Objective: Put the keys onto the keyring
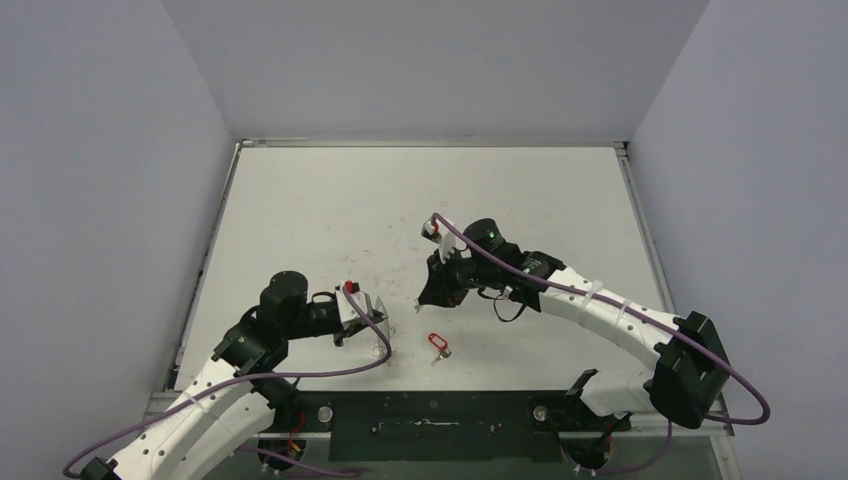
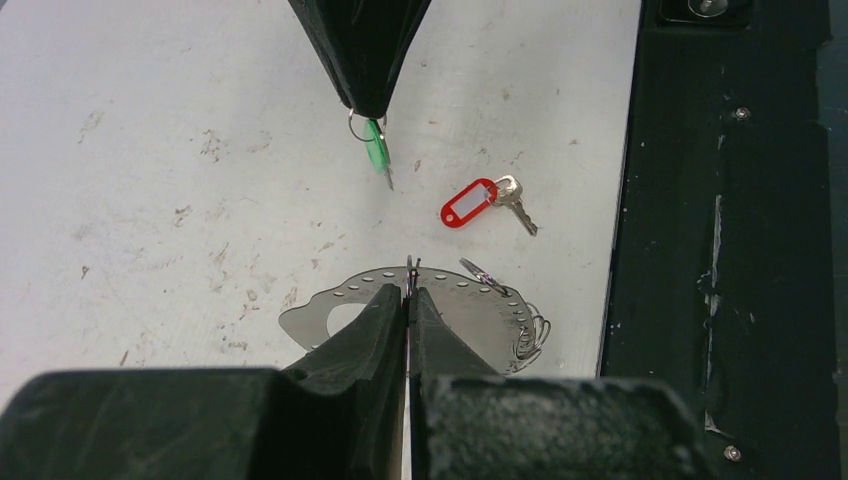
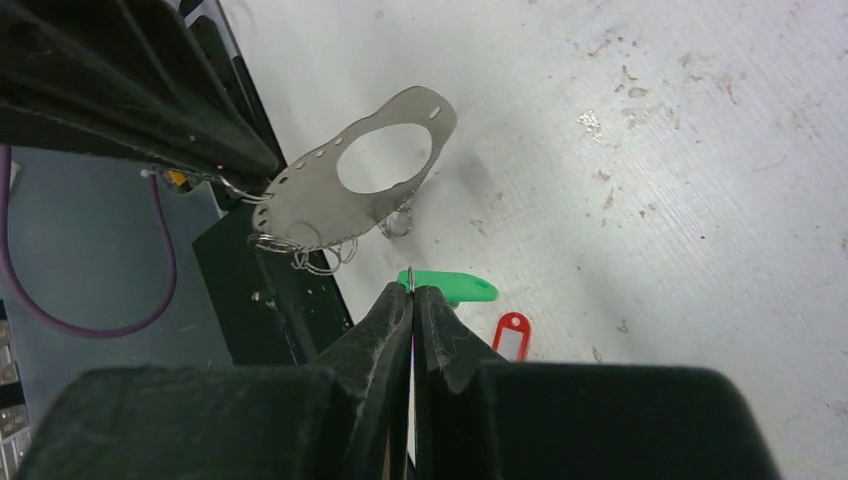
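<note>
a: the green-tagged key point(image 2: 377, 150) hangs by its small ring from the tip of the right gripper point(image 3: 412, 290), clear of the table point(image 2: 150, 200). the red-tagged key point(image 2: 480, 200) lies flat on the white surface, near the black strip point(image 2: 720, 250) at the table's near edge, with nothing touching it.

b: and the keyring?

a: the keyring point(image 3: 310, 198), seen here as a thin perforated metal plate fringed with wire loops, is held above the table by the left gripper point(image 2: 408, 297). its jaws are pinched tight on a thin wire at the plate's rim. the right jaws are clamped just as tight on the green key's ring.

b: how do the two stand?

a: facing each other, apart. the green key dangles beyond the plate's far rim, near it but not touching.

b: which step is this?

a: by the look of it, threading the first key. the next move likely calls for bringing that small ring to a loop on the plate and working it on, a fine alignment. the red key is not yet picked up.
</note>
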